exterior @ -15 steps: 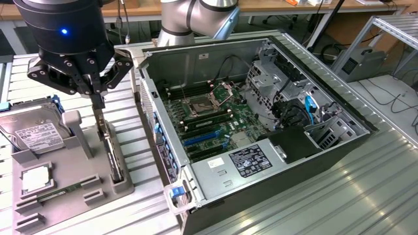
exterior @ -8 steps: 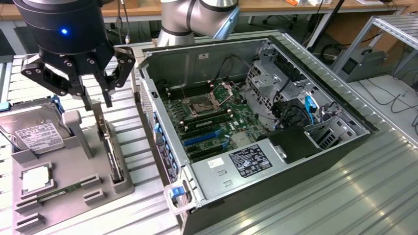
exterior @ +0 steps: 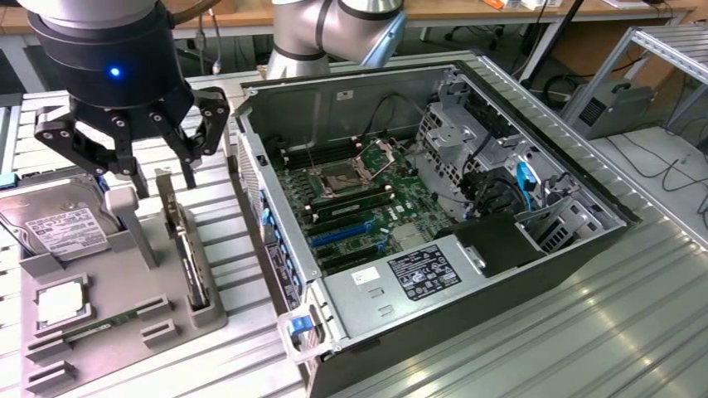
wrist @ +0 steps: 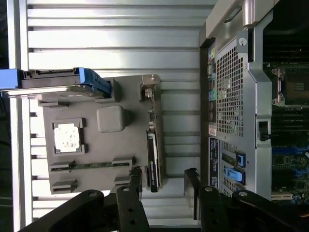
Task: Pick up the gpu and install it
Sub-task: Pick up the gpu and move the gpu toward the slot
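The arm (exterior: 327, 29) was seen to be built of silver-grey tubular segments, while the gripper (exterior: 162, 181) was formed of a glossy black cylindrical body marked by a small blue light (exterior: 114, 72) and black linked fingers (exterior: 206, 123) joined by round pins.

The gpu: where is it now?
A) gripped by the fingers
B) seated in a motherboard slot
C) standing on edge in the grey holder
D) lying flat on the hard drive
C: the gpu stands on edge in the grey holder beside the computer case, the open gripper above it.
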Robot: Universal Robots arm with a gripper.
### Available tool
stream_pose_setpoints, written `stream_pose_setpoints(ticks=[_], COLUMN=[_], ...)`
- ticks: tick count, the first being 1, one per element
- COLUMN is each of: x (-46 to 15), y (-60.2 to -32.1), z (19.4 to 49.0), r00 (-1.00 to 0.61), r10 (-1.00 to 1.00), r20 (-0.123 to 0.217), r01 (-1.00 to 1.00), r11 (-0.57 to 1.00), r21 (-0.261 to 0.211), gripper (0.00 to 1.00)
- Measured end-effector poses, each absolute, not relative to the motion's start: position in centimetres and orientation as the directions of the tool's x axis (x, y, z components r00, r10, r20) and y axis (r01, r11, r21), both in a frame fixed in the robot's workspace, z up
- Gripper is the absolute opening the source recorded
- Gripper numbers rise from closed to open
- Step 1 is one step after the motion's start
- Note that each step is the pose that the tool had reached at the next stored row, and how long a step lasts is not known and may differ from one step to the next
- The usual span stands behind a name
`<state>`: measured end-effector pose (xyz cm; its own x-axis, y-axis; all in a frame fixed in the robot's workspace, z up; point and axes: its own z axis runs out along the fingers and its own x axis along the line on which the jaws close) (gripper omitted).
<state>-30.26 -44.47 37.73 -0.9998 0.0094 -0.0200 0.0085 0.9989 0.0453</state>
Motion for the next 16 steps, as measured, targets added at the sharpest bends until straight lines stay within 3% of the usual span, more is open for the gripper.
stream_pose_setpoints(ticks=[16], x=[-30.3], y=[-45.8], z=[35.3], r00=[-1.000], r10=[0.006], r20=[-0.017], r01=[0.005], r11=[0.998], r21=[0.066], gripper=[0.48])
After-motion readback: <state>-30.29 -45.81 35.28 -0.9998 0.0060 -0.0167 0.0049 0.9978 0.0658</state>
